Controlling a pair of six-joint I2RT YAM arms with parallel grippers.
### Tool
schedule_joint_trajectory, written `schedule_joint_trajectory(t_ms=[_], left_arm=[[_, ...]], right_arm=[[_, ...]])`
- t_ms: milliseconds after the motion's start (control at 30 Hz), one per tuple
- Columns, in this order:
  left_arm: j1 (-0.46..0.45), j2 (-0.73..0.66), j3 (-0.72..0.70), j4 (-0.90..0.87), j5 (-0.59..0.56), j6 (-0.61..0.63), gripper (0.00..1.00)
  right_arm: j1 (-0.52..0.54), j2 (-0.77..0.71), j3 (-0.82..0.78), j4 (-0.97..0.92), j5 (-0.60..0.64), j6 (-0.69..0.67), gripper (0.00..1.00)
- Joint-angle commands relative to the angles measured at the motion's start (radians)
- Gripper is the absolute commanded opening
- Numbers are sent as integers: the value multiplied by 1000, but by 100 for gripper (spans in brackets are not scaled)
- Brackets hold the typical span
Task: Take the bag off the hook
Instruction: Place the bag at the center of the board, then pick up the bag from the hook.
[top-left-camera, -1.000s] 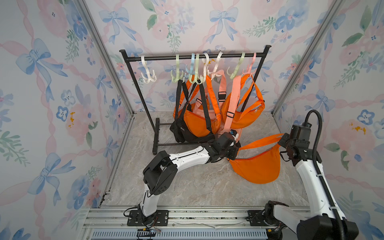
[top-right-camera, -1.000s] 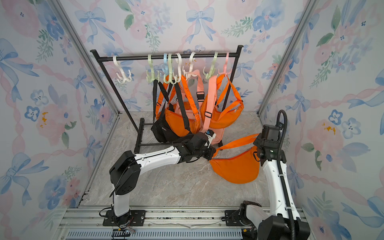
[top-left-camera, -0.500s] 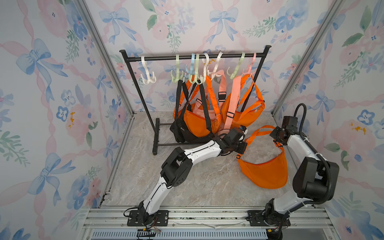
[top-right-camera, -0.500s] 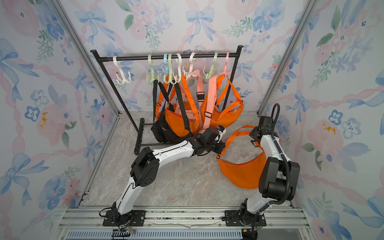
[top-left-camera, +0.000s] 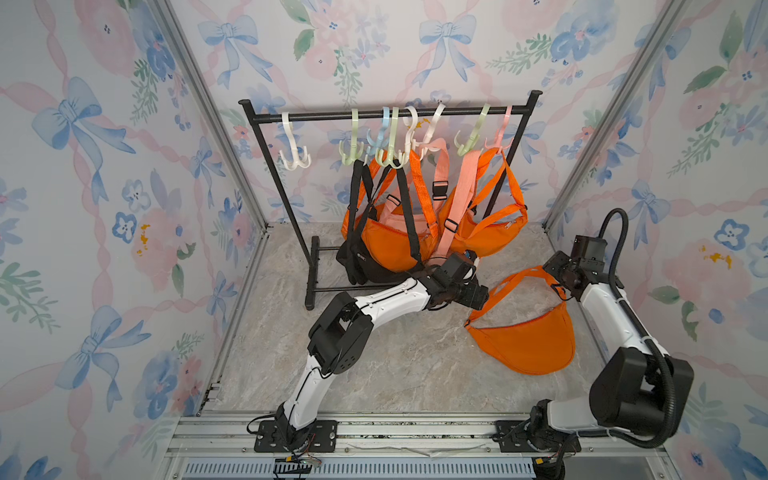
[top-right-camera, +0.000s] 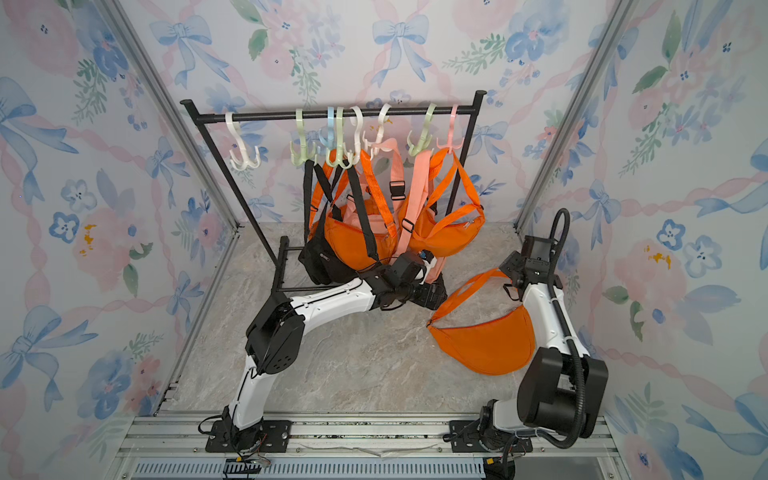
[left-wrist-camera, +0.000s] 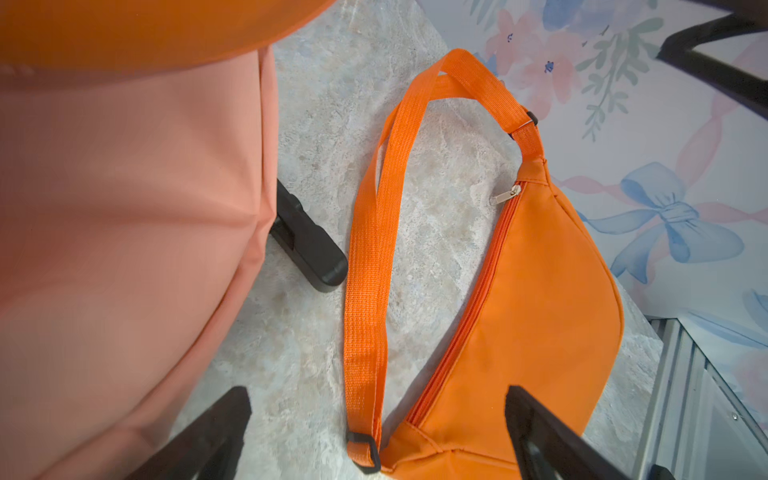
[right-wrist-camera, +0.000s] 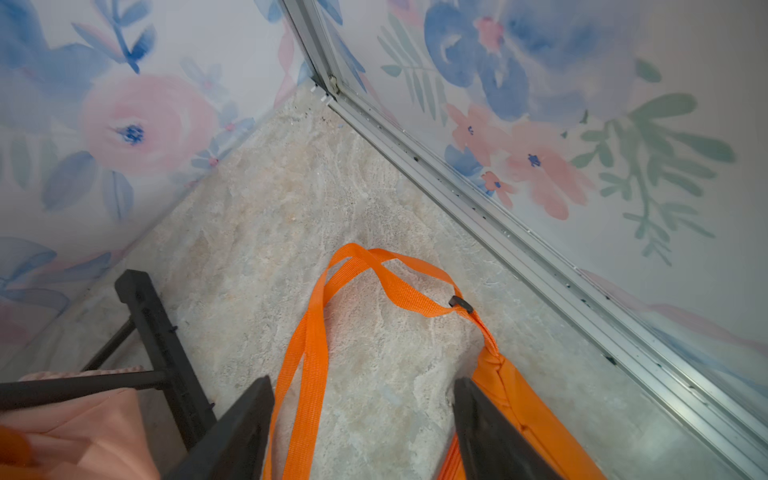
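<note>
We find the orange bag (top-left-camera: 525, 343) off the rack (top-left-camera: 386, 114), lying flat on the counter (top-left-camera: 399, 374) near the right-hand wall, between the two arms. Its zip (left-wrist-camera: 476, 291) is shut along its whole length, with the pull (left-wrist-camera: 505, 195) at the end, so we cannot tell whether anything is inside. Its strap (left-wrist-camera: 368, 257) lies in a loose loop on the counter, on the side toward the rack.

The left tool (left-wrist-camera: 376, 399) hangs over the end of the bag where the strap is buckled on. Its fingers are spread wide and clamped on nothing. The right tool (right-wrist-camera: 361, 386) is spread too. One stretch of strap runs along the counter between its fingers, and we cannot tell whether it brushes one of them.

The hooks (top-left-camera: 388, 156) on the rack carry more bags in one bunch: hanging orange bags (top-left-camera: 390, 245), a black bag (top-left-camera: 353, 266) half hidden behind them, and a peach bag (left-wrist-camera: 124, 208) that fills much of the left wrist view as a blur. We cannot sort out which strap sits on which hook. In both top views the tools' fingers are hard to make out against the wrists.
</note>
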Motion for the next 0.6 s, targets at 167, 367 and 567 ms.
schedule_joint_trajectory(t_ms=[167, 367, 567], left_arm=[[-10, -314, -183, 89, -19, -18, 98], [62, -604, -360, 126, -173, -16, 98], [200, -876, -521, 132, -372, 15, 94]], right_arm=[[296, -288, -40, -49, 153, -123, 71], [547, -447, -91, 20, 224, -218, 59], [733, -485, -84, 95, 127, -374, 48]])
